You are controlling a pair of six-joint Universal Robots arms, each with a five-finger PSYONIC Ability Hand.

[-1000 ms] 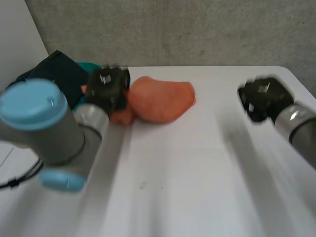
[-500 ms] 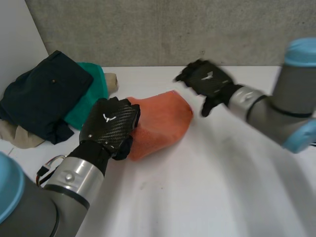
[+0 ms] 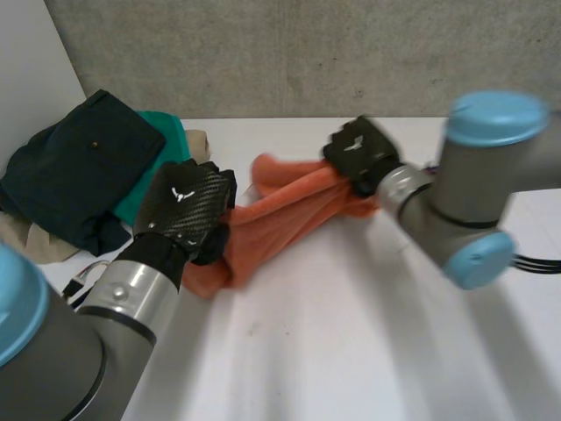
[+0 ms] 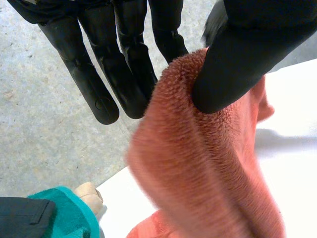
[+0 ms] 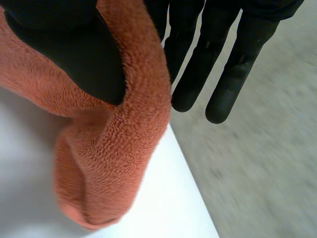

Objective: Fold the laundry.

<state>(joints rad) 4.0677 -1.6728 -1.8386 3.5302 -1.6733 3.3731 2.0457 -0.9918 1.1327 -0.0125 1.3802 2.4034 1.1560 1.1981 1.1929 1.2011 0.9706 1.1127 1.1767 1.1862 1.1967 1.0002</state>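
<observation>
You had the orange towel pinched at both ends, thumb vs. fingers: left robot hand & right robot hand. It was stretched across the counter. No fold was made yet. The clothes pile looked untouched, so most work was left.

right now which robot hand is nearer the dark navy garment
Left. The left robot hand pinches one end of the orange towel close by the dark navy garment; the right robot hand pinches the other end, farther across the table.
</observation>
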